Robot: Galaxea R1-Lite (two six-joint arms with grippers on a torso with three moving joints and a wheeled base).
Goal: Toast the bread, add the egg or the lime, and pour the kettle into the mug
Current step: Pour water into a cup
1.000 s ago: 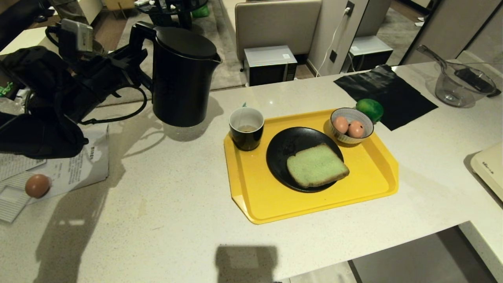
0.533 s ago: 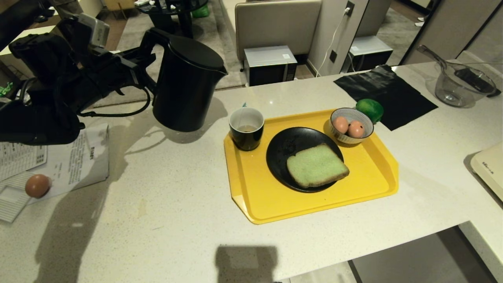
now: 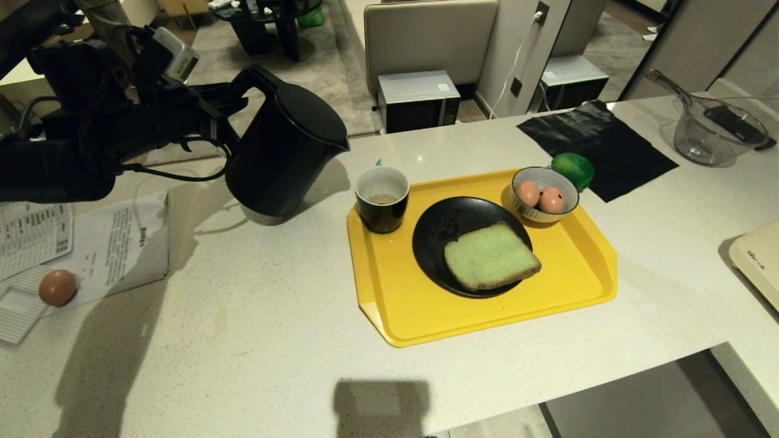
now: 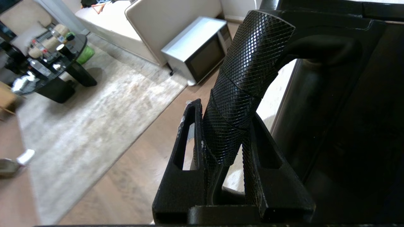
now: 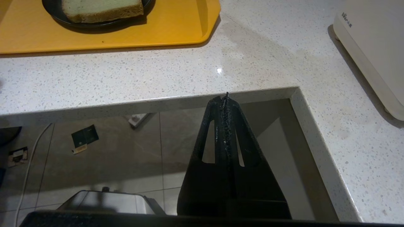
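**Kettle tipped toward the mug, pour not yet landing**

We see the kettle (image 3: pixel 283 152) held above the counter (image 3: pixel 255 340), just left of the yellow tray (image 3: pixel 426 316), leaning so its spout points at the mug (image 3: pixel 381 199). That lean is, we judge, the start of the pour; no stream is visible, and the spout sits short of the mug's rim.

The mug stands on the tray's far-left corner, beside the black plate (image 3: pixel 447 225) carrying the bread (image 3: pixel 490 255). The striped bowl (image 3: pixel 545 193) with two eggs sits at the tray's far corner, and the lime (image 3: pixel 572 170) lies just behind it, off the tray. Everything is gathered there, we think, as one serving.

Our left gripper (image 4: pixel 222 148) is pinching the kettle's textured handle (image 4: pixel 249 78) between its two fingers, reaching in from the left with the wrist rolled to tilt the jug. Our right gripper (image 5: pixel 226 104) is pressed together on nothing, parked below the counter's edge.
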